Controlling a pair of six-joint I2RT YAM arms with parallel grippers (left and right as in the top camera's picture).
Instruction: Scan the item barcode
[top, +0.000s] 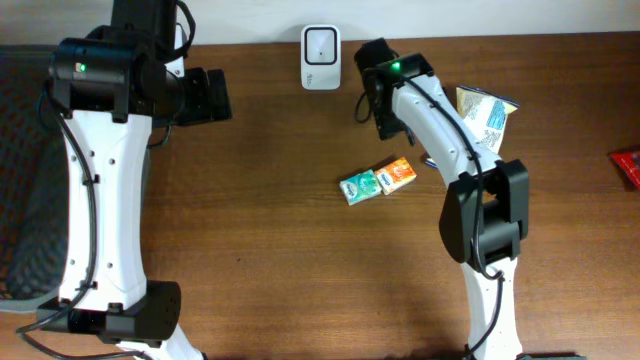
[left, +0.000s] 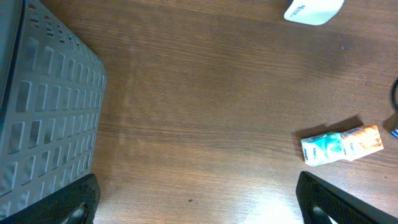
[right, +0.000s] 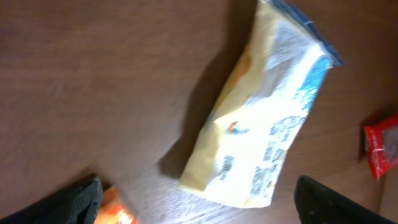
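A dark wooden table (top: 260, 200) filled every view, with a white scanner (top: 320, 55) standing at its far edge, about midway along. Everything else is placed from that scanner.

The yellow packet (right: 267, 118) lay flat on the wood, well to the right of the scanner and a little nearer the front, partly under the right arm when seen from overhead. Blue and dark print ran along its upper face; a small dark block there may have been the barcode, though the wrist view was too blurred to tell. Nothing gripped it. The right gripper (right: 202, 198) hung above it with its fingers spread wide, one tip in each lower corner of its own camera's view and neither touching the packet.

In front of the scanner and slightly to the right, a green packet (top: 358, 186) and an orange packet (top: 397, 174) sat touching side by side. A red packet (top: 628, 165) lay far to the right of the scanner, at the table's edge, well apart from the rest.

To the left of the scanner, the left gripper (left: 202, 199) was also spread wide and empty, with only bare wood between its tips. Farther left again stood a grey perforated basket (left: 43, 112) — its slotted wall filled the left side of the left wrist view.
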